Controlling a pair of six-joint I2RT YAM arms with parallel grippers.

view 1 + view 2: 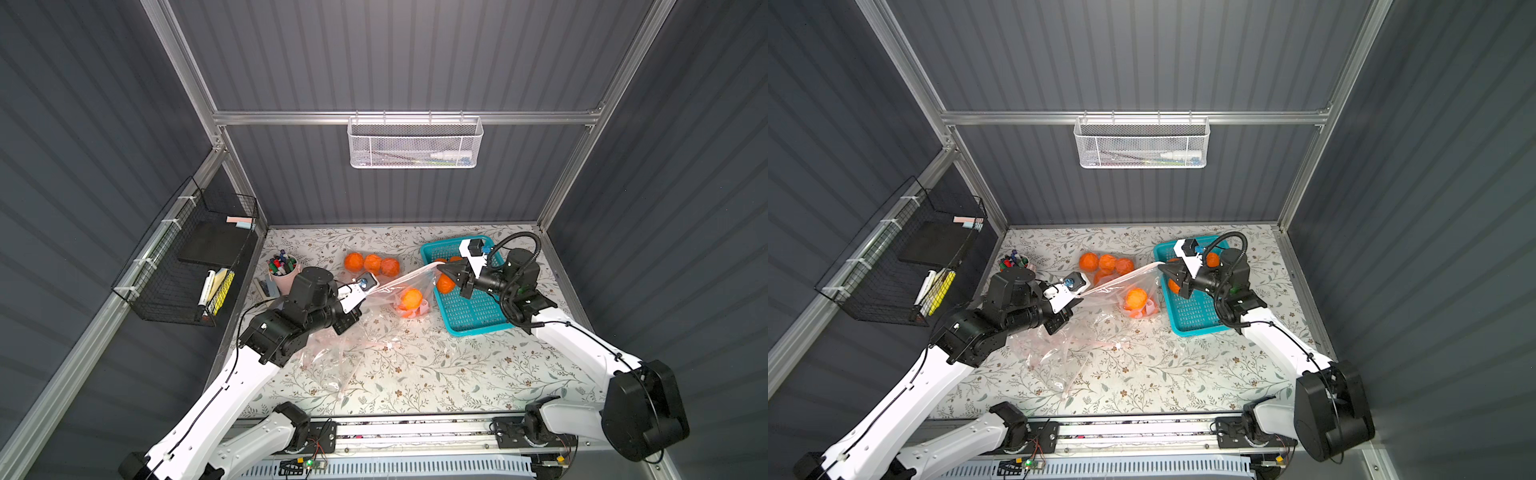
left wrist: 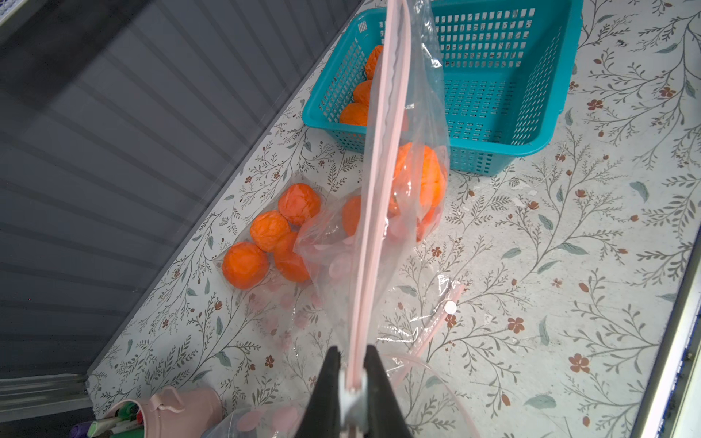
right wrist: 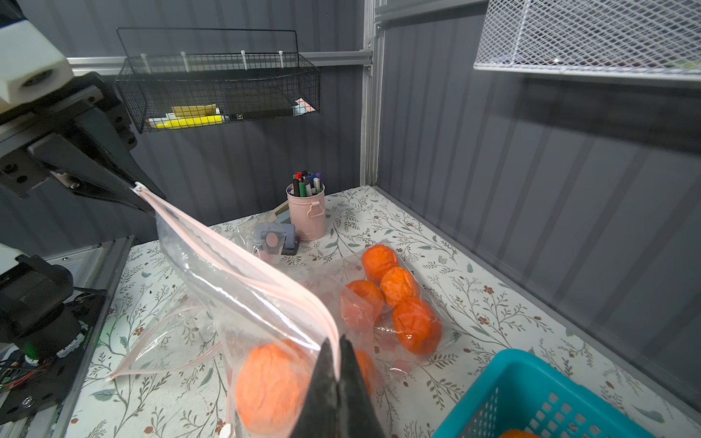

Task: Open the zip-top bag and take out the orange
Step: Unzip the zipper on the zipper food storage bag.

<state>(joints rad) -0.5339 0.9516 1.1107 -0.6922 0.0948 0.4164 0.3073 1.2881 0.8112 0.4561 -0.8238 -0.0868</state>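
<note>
The clear zip-top bag [image 1: 390, 291] [image 2: 409, 235] hangs stretched between my two grippers above the table. Its pink zip strip [image 2: 379, 170] [image 3: 235, 261] runs taut from one to the other, and its two strips stand slightly apart. An orange [image 1: 410, 300] [image 1: 1136, 299] [image 2: 419, 178] [image 3: 271, 386] sits in the bag's sagging bottom. My left gripper [image 1: 360, 297] [image 1: 1077, 296] [image 2: 352, 352] is shut on the white slider at one end of the zip. At the other end, my right gripper [image 1: 441, 268] [image 1: 1160, 268] [image 3: 333, 343] is shut on the strip beside the basket.
A teal basket [image 1: 469, 316] [image 2: 493, 94] at the right holds several oranges. A second bag with several oranges [image 1: 372, 264] [image 3: 398, 299] lies at the back. Empty bags [image 1: 336, 353] lie at the front left. A pink pen cup [image 1: 282, 270] and a grey punch [image 3: 275, 239] stand at the left.
</note>
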